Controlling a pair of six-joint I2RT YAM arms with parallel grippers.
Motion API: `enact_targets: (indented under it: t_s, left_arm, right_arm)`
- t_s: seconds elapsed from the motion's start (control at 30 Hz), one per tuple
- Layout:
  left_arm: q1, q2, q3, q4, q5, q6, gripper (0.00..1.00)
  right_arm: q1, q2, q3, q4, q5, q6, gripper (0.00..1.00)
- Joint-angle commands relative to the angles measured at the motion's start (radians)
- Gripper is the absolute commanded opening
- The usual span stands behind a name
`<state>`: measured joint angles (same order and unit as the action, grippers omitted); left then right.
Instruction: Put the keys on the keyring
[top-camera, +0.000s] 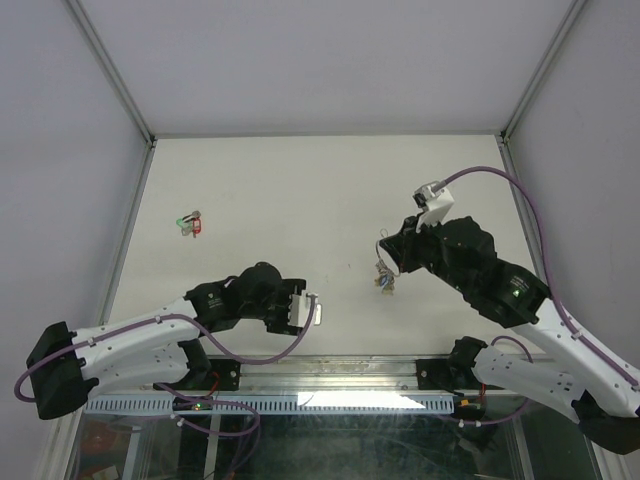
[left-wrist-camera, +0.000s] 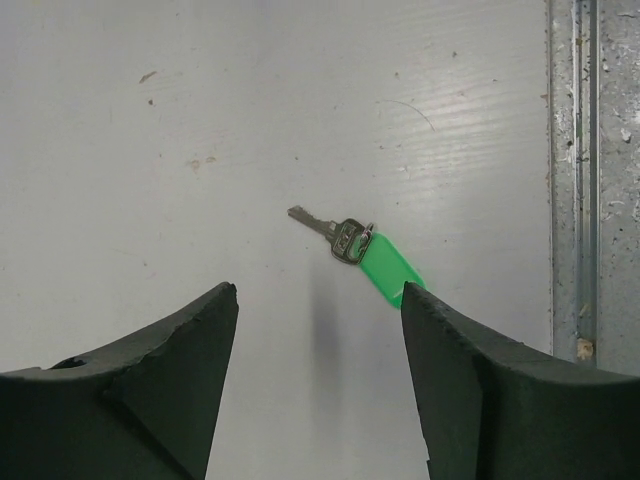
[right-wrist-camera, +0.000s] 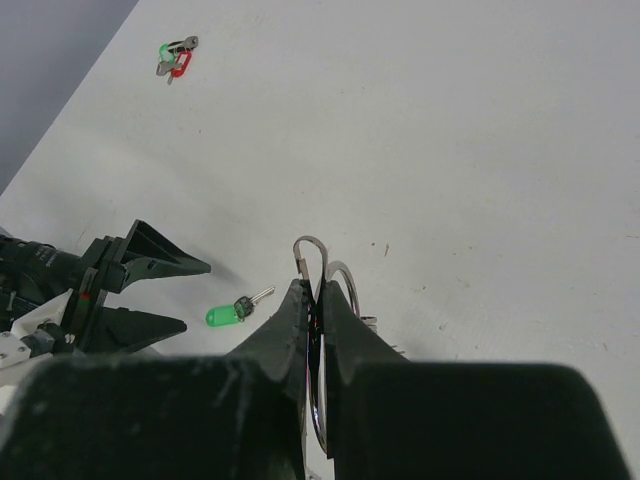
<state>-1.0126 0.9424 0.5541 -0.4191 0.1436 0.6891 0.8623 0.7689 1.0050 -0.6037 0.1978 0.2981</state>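
hovering low over the table (top-camera: 300, 180), the left gripper (left-wrist-camera: 320, 300) has its fingers spread apart with nothing between them. the green-tagged key (left-wrist-camera: 362, 250) lies flat on the surface just beyond its tips. the right gripper (right-wrist-camera: 318, 295) is pinched tight on the keyring (right-wrist-camera: 299, 247), whose thin wire loops rise past its fingertips. the ring is held up off the table, to the right of the green-tagged key, and small keys (top-camera: 385, 283) dangle under it. well apart, near the far left edge, a bunch of keys (top-camera: 189, 222) with green and red tags lies on the table.
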Motion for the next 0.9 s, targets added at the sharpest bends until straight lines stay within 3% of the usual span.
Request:
enact_targets:
  t_s: [0.0,0.13,0.23,0.57,0.87]
  left_arm:
    - [0.011,0.018,0.022,0.034,0.132,0.155,0.63]
    - [0.013,0.066,0.013,0.066,0.108,0.247,0.46]
    - [0.02,0.128,0.013,0.057,0.073,0.278,0.42]
    - [0.081,0.308,0.128,-0.052,0.193,0.272,0.38]
    - [0.083,0.372,0.183,-0.102,0.242,0.284,0.38]
  right_arm:
    - [-0.003,-0.022,-0.003,0.046,0.017,-0.013,0.0]
    - [-0.003,-0.029,-0.011,0.043,0.022,-0.01,0.0]
    - [-0.003,-0.032,-0.014,0.038,0.025,-0.012,0.0]
    - [-0.003,-0.046,-0.016,0.018,0.041,-0.006,0.0]
    - [-0.005,-0.051,-0.017,0.008,0.046,-0.005,0.0]
